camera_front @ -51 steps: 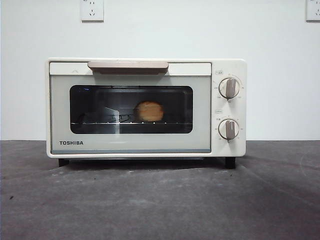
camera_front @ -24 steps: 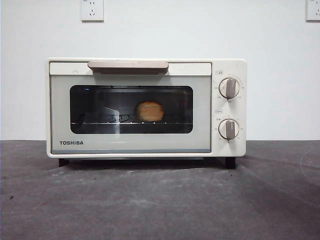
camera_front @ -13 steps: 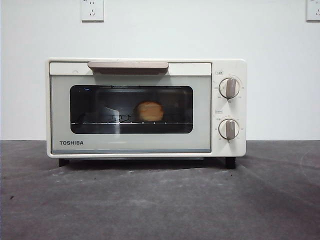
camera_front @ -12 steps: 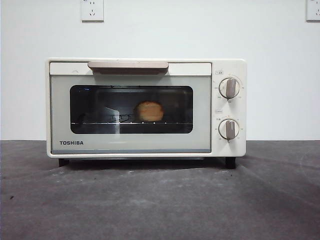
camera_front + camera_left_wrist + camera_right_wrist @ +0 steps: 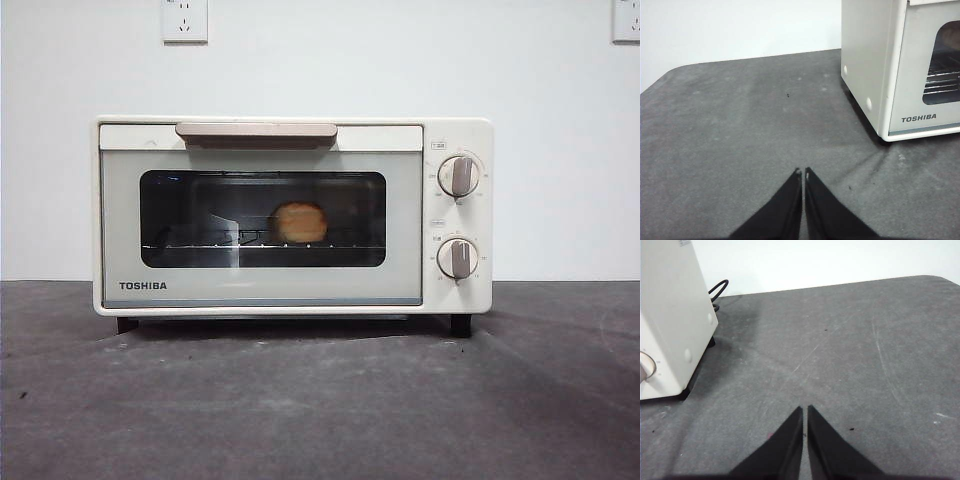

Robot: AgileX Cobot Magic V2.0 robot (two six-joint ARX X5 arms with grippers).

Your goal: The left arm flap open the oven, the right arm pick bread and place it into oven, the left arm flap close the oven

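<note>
Left end effector (image 5: 803, 172) clenched, right end effector (image 5: 805, 410) clenched, bread (image 5: 300, 222) inside closed oven (image 5: 290, 215)

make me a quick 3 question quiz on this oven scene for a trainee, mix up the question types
1. True or false: the lumpy golden-orange bread sits on the wire rack inside the cream-white boxy TOSHIBA toaster oven, behind its dark glass door.
2. Multiple choice: the oven's beige bar handle is (a) along the top of the door, (b) along the bottom, (c) on the side with the knobs.
3. Fill in: the black left gripper and black right gripper both have their jaws ____ and hold nothing.

Key: 1 true; 2 a; 3 shut.
</note>
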